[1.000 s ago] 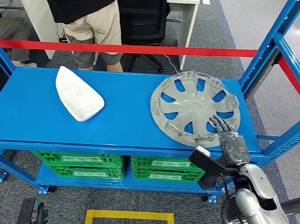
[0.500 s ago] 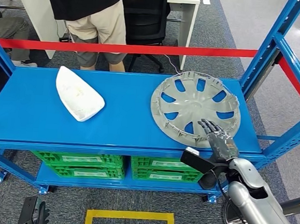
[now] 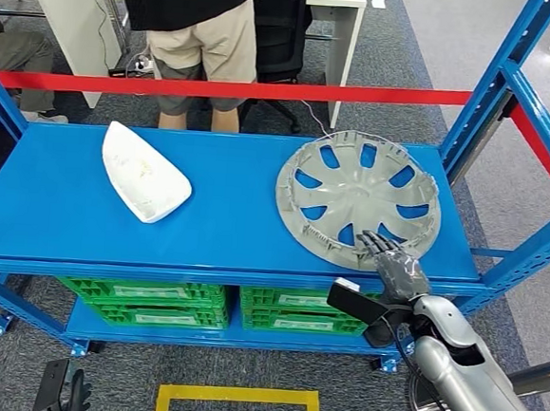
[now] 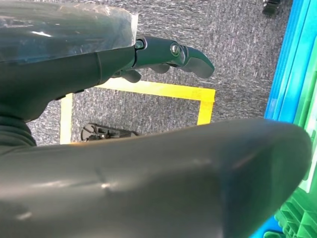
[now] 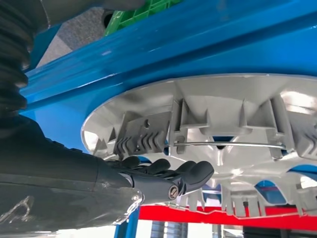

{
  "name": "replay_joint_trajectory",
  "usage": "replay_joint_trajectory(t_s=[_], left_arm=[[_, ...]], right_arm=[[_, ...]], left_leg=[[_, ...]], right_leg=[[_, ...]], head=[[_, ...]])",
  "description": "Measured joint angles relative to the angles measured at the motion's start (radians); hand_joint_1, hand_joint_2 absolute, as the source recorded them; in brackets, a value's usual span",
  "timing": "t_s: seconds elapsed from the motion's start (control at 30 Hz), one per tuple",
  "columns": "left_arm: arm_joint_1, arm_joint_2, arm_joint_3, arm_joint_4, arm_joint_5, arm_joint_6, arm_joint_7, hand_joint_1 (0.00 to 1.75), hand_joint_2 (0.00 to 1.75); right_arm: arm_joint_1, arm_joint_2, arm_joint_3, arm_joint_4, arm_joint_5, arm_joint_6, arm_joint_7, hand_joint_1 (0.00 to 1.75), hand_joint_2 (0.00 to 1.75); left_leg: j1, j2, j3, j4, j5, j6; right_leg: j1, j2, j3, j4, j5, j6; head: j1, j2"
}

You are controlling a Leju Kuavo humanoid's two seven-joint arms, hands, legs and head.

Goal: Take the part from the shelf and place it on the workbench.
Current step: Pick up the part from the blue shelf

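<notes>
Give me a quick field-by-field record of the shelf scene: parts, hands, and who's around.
Target part: grey plastic wheel cover, lying flat at the right of the blue metal shelf
Other part: white curved shell, left on the shelf
Right hand: fingers extended over the cover's near rim, no grip visible
Left hand: over the carpet, holding nothing
Bystander: person behind the red bar

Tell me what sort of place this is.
Probably an office turned robot test area: a blue metal shelf holding a grey wheel cover, green crates below, grey carpet with yellow floor tape, and desks behind a red barrier tape.
</notes>
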Motion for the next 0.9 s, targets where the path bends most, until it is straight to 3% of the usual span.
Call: replay_joint_trajectory(t_s=[0.13, 0.53, 0.9], left_arm=[[0.0, 0.0, 0.004, 0.0, 0.0, 0.003, 0.001, 0.0, 0.0], [0.0, -0.005, 0.024, 0.0, -0.009, 0.01, -0.003, 0.0, 0.0], [0.0, -0.006, 0.042, 0.0, -0.021, 0.015, -0.008, 0.0, 0.0]], right_arm=[[-0.001, -0.005, 0.011, 0.009, 0.009, -0.021, -0.001, 1.7, 1.75], [0.042, -0.001, 0.008, -0.025, 0.076, -0.197, 0.003, 1.75, 1.75], [0.104, 0.018, -0.077, -0.121, 0.072, -0.389, -0.078, 1.75, 1.75]], left_leg=[[0.0, 0.0, 0.0, 0.0, 0.0, 0.0], [0.0, 0.0, 0.0, 0.0, 0.0, 0.0], [0.0, -0.001, -0.001, 0.0, 0.0, 0.0]], right_leg=[[0.0, 0.0, 0.0, 0.0, 0.0, 0.0], [0.0, 0.0, 0.0, 0.0, 0.0, 0.0], [0.0, -0.001, 0.0, 0.0, 0.0, 0.0]], head=[[0.0, 0.0], [0.0, 0.0], [0.0, 0.0]])
